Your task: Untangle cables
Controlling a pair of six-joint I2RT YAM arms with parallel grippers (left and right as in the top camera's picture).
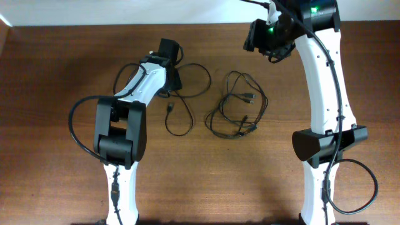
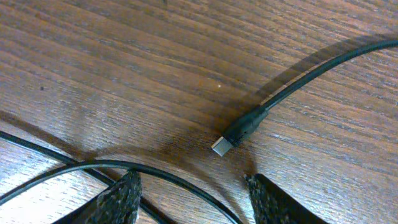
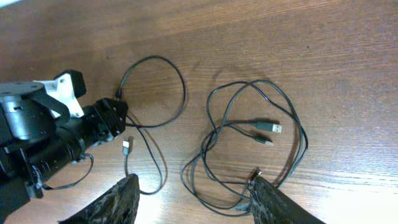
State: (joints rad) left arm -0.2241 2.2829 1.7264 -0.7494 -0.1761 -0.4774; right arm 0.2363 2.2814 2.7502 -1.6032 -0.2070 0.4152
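**Left pincer poised over a lone cord — knot at centre untouched**

Low over the counter (image 1: pixel 62 62), the left pincer (image 2: pixel 191 182) has its fingers spread. A thin cord (image 2: pixel 93 167) crosses between them, with a plug (image 2: pixel 235 135) just ahead. The right pincer (image 3: pixel 193 183), also spread and holding nothing, hangs high at the overhead's upper right. At centre frame the other cables (image 3: pixel 267 127) lie looped over one another. The step looks like drawing one cord aside; next — close squarely on it and pull away from the knot.
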